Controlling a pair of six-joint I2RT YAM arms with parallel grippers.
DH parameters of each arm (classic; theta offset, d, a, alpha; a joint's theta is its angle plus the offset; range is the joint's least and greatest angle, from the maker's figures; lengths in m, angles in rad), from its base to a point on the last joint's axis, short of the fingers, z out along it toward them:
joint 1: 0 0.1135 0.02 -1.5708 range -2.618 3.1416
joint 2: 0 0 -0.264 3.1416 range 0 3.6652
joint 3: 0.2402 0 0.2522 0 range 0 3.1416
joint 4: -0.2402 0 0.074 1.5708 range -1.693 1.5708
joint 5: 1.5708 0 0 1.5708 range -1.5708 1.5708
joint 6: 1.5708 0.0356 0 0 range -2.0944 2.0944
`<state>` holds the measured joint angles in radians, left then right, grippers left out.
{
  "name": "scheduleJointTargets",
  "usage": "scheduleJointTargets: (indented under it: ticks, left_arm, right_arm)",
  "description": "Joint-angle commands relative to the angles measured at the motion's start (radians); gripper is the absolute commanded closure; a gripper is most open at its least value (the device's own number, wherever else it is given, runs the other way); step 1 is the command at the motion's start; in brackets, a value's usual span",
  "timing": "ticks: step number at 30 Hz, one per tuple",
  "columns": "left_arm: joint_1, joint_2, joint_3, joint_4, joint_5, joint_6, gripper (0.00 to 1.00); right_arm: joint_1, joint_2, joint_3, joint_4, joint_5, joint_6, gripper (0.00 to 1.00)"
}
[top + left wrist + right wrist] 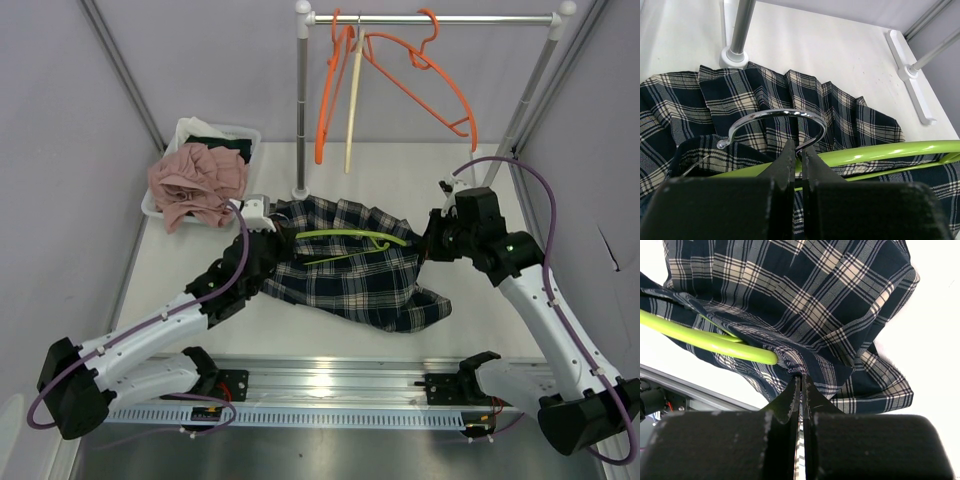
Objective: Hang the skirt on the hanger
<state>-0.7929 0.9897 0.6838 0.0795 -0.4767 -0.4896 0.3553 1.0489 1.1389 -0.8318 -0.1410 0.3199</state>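
A: Where is the plaid skirt (360, 270)?

B: It lies crumpled on the white bench (480, 310), between the two arms. The green hanger (350, 237) lies across its upper part, with one end tucked inside the fabric.

A: And the left gripper (798, 150)?

B: Its jaws are pinched together at the base of the chrome hook (785, 113), where the wire meets the green bar, so it holds the green hanger.

A: The right gripper (800, 382)?

B: Clamped tight on a fold of the skirt's edge, just beside the hanger's rounded end.

A: What else is there?

B: A rack (450, 18) stands at the back, with orange hangers (320, 145) and a cream hanger (351, 110) on its rail. A white bin (235, 132) sits at the back left, with a pink cloth (198, 180) heaped over its edge.
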Motion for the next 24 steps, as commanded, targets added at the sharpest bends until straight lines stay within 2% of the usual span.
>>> scheduleJointTargets:
  ticks: [1, 24]
  left_arm:
    - [0.026, -0.019, -0.030, -0.099, -0.122, 0.117, 1.00]
    - [0.026, -0.014, -0.043, -0.110, -0.105, 0.115, 1.00]
  right_arm:
    - [-0.036, -0.003, 0.064, 0.036, 0.078, -0.033, 1.00]
    - [-0.055, 0.017, 0.081, 0.056, 0.046, -0.028, 1.00]
